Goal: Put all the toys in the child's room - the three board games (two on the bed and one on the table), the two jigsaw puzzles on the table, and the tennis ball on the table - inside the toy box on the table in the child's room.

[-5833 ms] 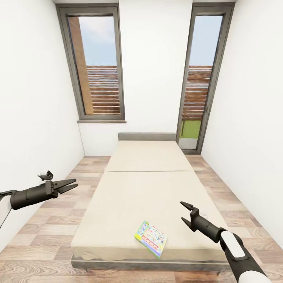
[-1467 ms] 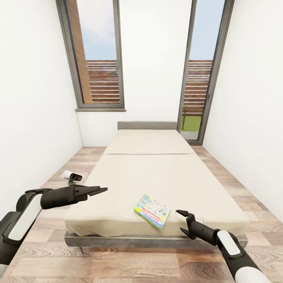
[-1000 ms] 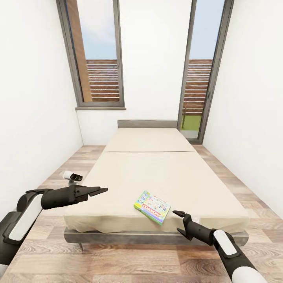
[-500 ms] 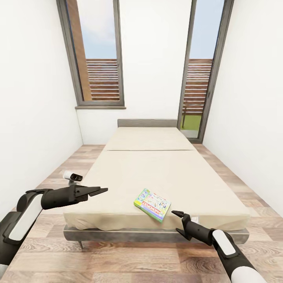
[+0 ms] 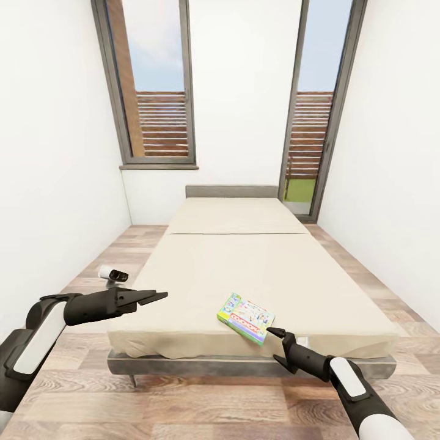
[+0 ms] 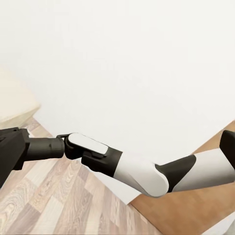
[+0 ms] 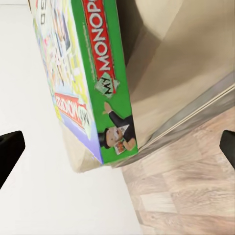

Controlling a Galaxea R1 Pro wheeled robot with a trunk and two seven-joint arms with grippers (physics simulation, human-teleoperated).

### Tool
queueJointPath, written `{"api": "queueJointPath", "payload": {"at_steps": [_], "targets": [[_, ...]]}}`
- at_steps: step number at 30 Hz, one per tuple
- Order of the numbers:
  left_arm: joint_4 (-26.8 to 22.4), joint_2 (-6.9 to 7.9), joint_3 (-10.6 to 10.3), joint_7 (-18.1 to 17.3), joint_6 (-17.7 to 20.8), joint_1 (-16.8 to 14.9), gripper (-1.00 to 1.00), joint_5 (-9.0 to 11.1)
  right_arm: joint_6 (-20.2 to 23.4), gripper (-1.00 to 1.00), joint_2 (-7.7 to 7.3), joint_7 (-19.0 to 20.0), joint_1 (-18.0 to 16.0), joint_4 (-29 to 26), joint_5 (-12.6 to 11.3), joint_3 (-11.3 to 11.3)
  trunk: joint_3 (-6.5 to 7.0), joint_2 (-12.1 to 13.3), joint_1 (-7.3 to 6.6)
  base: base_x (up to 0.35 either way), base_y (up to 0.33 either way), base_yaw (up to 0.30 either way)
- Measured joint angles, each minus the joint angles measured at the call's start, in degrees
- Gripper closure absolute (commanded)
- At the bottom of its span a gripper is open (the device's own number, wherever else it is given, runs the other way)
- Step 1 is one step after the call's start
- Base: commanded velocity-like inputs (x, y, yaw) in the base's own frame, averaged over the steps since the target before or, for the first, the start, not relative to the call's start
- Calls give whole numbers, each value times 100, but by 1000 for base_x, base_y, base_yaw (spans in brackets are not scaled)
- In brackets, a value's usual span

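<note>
The right gripper (image 5: 275, 346) is gaping wide, holding nothing, beside the board game (image 5: 246, 317) lying near the bed (image 5: 244, 275) edge, while the left gripper (image 5: 153, 297) is wide open and empty.

Colourful board game (image 5: 246, 317) flat on bed (image 5: 244, 269)

The head camera looks forward and down from the near end of the bed (image 5: 244, 275), along its length toward the far windows (image 5: 156, 85). The right wrist camera sits close to the board game (image 7: 93, 83) at the bed's near edge, shared with the head view. The left wrist camera faces across to the right arm (image 6: 137, 169), white wall (image 6: 147, 58) and floor (image 6: 58, 205).
</note>
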Motion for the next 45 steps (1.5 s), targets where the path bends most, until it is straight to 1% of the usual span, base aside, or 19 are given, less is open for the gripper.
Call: {"api": "queueJointPath", "payload": {"at_steps": [12,19,27,43,44,45], "targets": [[-1,0,5,0,0,0,-100,-1,0,-100,0,2,0,0,0,0,0,0,0,0,100,0],[0,0,4,-1,0,0,-100,-1,1,-100,0,1,0,-1,0,-1,0,0,0,1,32,0],[0,-8,-11,-1,0,0,-100,-1,-1,-100,0,1,0,0,0,-1,0,0,-1,109,78,0],[0,-9,-14,-1,0,0,-100,-1,-1,-100,0,1,0,-1,0,-1,0,0,0,13,9,0],[0,-9,-14,-1,0,0,-100,-1,-1,100,0,1,0,-1,0,-1,0,0,0,0,0,0],[0,-9,-14,-1,0,0,-100,-1,-1,100,0,-1,0,-1,-2,-1,0,0,0,0,0,0]]}}
